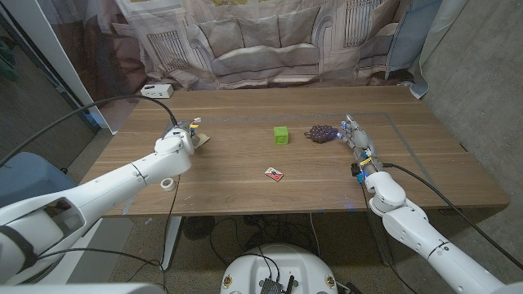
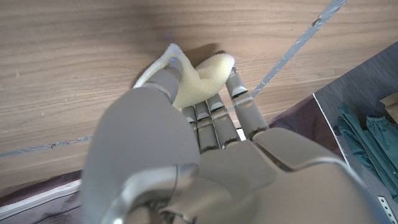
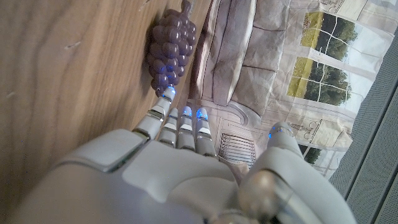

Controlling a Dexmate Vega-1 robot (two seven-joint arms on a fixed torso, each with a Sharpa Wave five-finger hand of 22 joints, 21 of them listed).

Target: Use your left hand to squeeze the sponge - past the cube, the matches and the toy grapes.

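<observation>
Left hand [image 1: 176, 144] sits at left of centre in the head view, at the end of the arm coming up from the lower left corner. Sponge [image 2: 198, 81] is in its grasp: the left wrist view shows the pale yellow pad bent into a fold, thumb pressing one side, fingers [image 2: 214, 115] wrapped against the other. In the head view the sponge is mostly hidden behind the hand; only a sliver of something pale peeks out at the hand's upper right, too small to call.

Key relation: the sponge lies directly ahead of the fingertips, between thumb and fingers, not off to either side. The fold line runs roughly along the direction the fingers point. No reach is needed, and the squeeze looks to be under way; my read is that any further move is a matter of closing or easing the fingers.

Right hand [image 1: 358, 142] stands at right of centre in the head view, fingers extended and apart, holding nothing. Its fingertips come close to the toy grapes [image 1: 320, 132]; the right wrist view puts the purple bunch just past them, and contact cannot be settled from it.

Green cube [image 1: 281, 135] lies mid-table, just left of the grapes. Matches [image 1: 274, 173] lie below it in the frame. All three sit well apart from the left hand.

A roll of tape [image 1: 167, 184] lies near the left forearm, and a white box [image 1: 155, 90] sits at the table's far edge, upper left.
</observation>
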